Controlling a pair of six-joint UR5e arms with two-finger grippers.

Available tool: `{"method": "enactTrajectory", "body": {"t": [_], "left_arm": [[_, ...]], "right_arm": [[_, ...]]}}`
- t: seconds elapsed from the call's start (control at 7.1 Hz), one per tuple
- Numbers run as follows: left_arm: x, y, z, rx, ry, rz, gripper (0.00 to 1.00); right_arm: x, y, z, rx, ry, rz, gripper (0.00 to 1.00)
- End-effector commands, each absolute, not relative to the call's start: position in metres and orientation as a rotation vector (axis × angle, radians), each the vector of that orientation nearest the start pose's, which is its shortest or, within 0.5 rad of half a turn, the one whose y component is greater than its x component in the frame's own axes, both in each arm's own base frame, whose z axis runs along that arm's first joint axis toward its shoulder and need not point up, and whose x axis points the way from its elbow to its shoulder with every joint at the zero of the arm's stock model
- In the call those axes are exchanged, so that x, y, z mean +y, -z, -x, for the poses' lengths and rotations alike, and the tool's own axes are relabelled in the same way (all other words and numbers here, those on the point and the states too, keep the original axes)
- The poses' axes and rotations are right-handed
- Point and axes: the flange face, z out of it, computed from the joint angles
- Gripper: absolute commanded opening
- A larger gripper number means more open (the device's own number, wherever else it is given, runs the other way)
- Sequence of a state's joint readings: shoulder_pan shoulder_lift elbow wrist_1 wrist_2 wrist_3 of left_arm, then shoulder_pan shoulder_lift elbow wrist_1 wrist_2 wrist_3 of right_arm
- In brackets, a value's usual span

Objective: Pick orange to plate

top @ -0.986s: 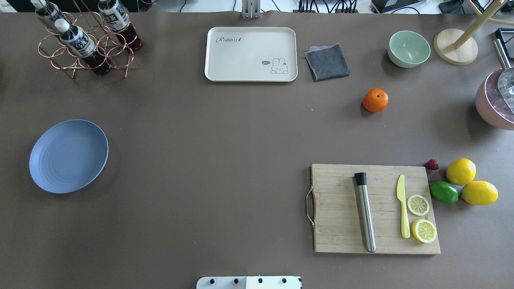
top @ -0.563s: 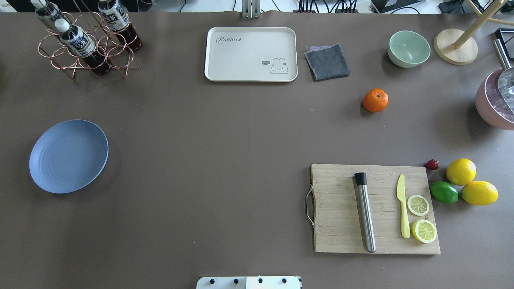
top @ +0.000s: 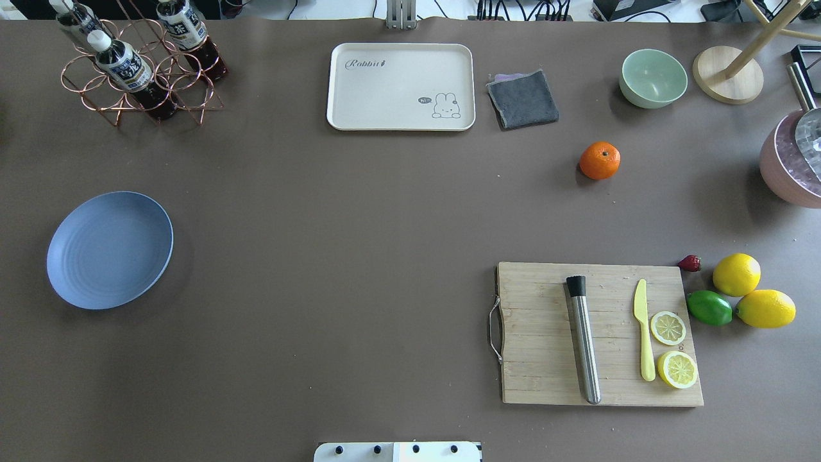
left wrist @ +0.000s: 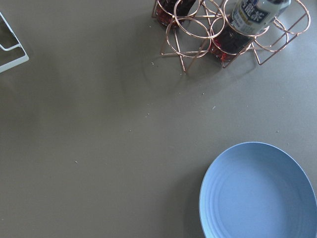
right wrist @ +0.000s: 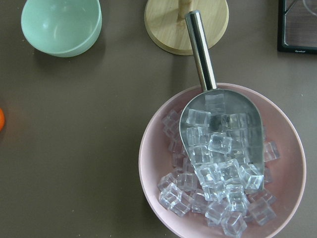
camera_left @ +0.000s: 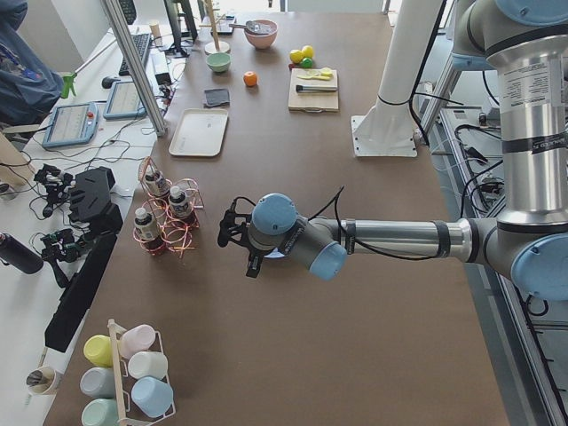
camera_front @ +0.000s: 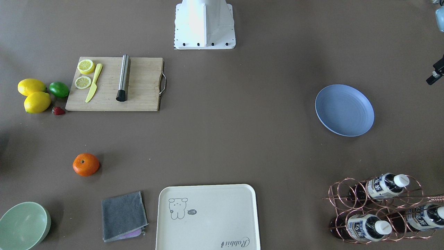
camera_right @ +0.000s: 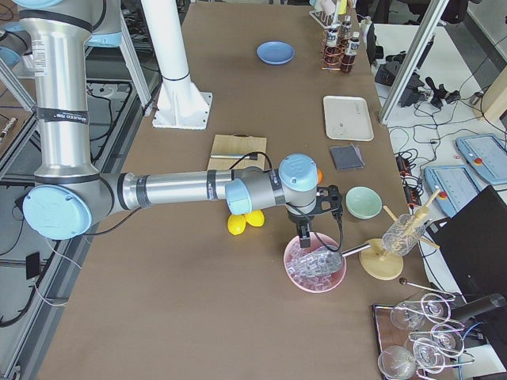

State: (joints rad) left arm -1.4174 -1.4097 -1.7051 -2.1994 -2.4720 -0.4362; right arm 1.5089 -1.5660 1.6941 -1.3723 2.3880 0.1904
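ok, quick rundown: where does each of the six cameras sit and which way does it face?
Front-facing: across the table, looking steeply down toward the robot; base at top.
Overhead: behind the robot, looking forward and down; base edge at bottom.
Exterior left: table's left end, looking along it; left arm and left tool near.
Exterior right: opposite end; right arm and right tool near.
Left wrist: down on plate; no tool visible.
Right wrist: down on pink bowl; no tool visible.
Shared: front-facing and overhead both show the orange, on opposite sides.
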Motion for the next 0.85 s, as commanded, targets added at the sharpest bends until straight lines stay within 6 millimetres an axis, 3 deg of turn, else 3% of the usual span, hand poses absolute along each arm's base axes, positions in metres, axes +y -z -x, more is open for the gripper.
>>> {"method": "enactTrajectory", "body": {"t": [0.0,0.14,0.28,0.56,0.7], "left_arm": [[-0.443,-0.597,-0.089,0.957,0.023,-0.254,0.98],[-0.438,-0.625,-0.119,0.954,0.015,-0.266,0.98],[-0.443,-0.637,-0.149,0.975,0.029,-0.282,0.98],[-0.439,-0.641,-0.191,1.000,0.022,-0.282,0.92],[-0.435,-0.641,-0.200,1.006,0.008,-0.285,0.80]], "right_arm": [[-0.515,-0.533,0.028,-0.834,-0.054,-0.173,1.00],[-0.514,-0.527,0.057,-0.832,-0.062,-0.166,1.00],[-0.513,-0.524,0.076,-0.827,-0.078,-0.169,1.00],[-0.512,-0.521,0.087,-0.838,-0.062,-0.176,1.00],[-0.512,-0.521,0.087,-0.838,-0.061,-0.177,1.00]]}}
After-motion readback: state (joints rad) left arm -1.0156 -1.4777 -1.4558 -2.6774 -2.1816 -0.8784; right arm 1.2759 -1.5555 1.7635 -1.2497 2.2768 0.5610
